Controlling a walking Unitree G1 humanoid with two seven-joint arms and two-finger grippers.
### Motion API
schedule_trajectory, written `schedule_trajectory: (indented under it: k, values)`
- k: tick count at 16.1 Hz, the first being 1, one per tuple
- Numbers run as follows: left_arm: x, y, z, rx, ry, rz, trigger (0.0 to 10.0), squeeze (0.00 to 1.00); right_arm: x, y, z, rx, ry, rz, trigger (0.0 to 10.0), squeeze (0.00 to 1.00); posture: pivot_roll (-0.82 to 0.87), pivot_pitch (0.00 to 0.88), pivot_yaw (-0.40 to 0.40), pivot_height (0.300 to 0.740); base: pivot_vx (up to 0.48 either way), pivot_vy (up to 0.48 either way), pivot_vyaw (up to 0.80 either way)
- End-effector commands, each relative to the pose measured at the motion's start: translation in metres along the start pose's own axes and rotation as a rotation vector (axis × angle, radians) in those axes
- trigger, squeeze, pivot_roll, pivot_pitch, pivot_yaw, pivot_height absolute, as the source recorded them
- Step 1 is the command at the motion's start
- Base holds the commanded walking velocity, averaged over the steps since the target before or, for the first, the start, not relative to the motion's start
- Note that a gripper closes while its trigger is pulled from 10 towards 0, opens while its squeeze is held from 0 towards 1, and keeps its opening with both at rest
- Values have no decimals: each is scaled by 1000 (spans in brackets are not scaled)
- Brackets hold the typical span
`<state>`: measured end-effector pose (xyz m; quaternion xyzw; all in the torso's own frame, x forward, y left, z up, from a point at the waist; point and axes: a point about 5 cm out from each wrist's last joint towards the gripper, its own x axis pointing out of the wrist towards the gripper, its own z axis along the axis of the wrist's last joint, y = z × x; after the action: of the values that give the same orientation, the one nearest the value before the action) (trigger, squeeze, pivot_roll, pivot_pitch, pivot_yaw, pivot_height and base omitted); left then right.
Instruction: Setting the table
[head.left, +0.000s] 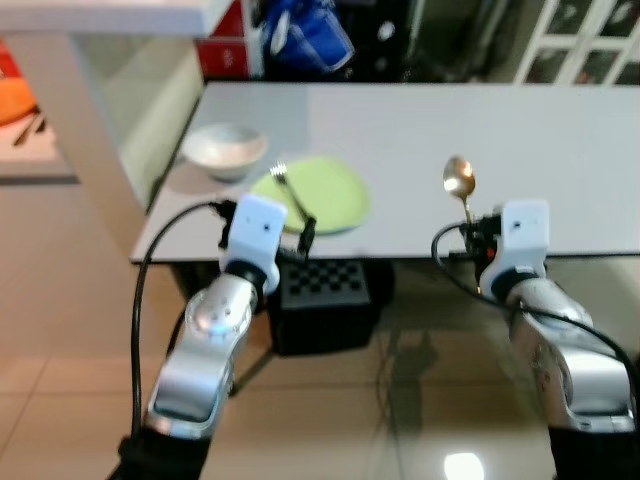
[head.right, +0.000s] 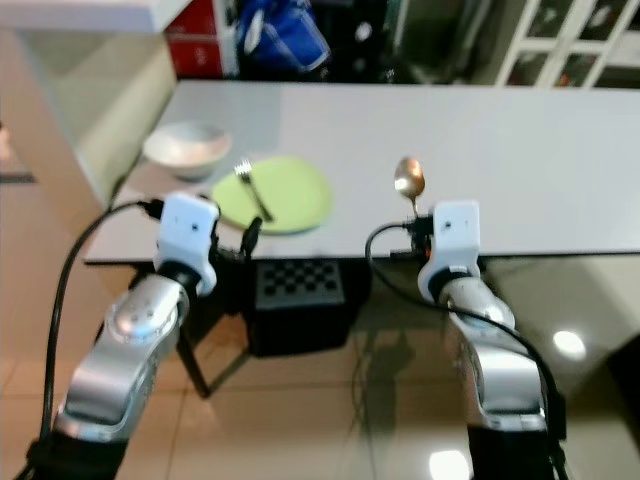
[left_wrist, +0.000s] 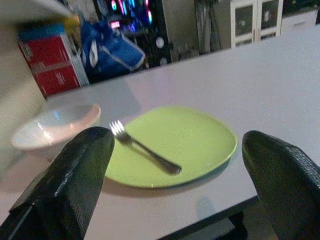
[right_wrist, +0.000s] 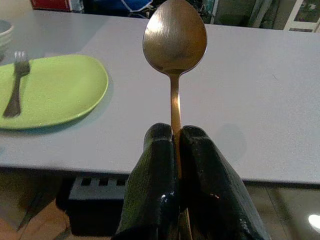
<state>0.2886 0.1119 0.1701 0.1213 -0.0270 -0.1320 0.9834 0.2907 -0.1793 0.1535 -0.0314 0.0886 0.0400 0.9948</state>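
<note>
— Pinching what, the right claw (right_wrist: 175, 150)?
— A gold spoon (right_wrist: 175, 37), upright at the bench (head.left: 520, 140) edge.
— The left claw (left_wrist: 175, 200)?
— Wide open, empty, seemingly just short of the green plate (left_wrist: 192, 142) bearing a fork (left_wrist: 145, 148).

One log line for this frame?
right gripper: shut on gold metal spoon | left gripper: open | silver fork on green plate

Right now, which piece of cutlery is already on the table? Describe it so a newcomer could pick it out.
On the grey table, near its front left corner, a lime-green plate sits beside a white bowl. The silver fork lies across that plate, tines toward the bowl. Unlike the gold spoon, held upright in the right gripper, it lies flat and is silver.
</note>
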Motion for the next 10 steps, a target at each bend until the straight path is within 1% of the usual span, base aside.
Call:
schedule_trajectory:
  k: [1, 3, 6, 10]
  values:
    - [0, 5, 6, 18, -30, 8, 10000, 0, 0, 4, 4, 22, -10, -1, 10000, 0, -28, 0, -6, 740, 0, 0, 0]
    - [0, 8, 8, 16, -44, 4, 10000, 0, 1, 4, 3, 44, -10, -8, 10000, 0, -27, 0, -4, 740, 240, 0, 0]
    - [1, 10, 8, 15, -49, 7, 10000, 0, 2, 10, 2, 62, -5, 10, 10000, 0, -19, 0, -4, 740, 310, 0, 0]
    - [1, 13, 9, 12, -54, 10, 10000, 0, 5, 16, 2, 58, -3, 26, 10000, 0, -11, 0, -6, 740, 348, 0, 0]
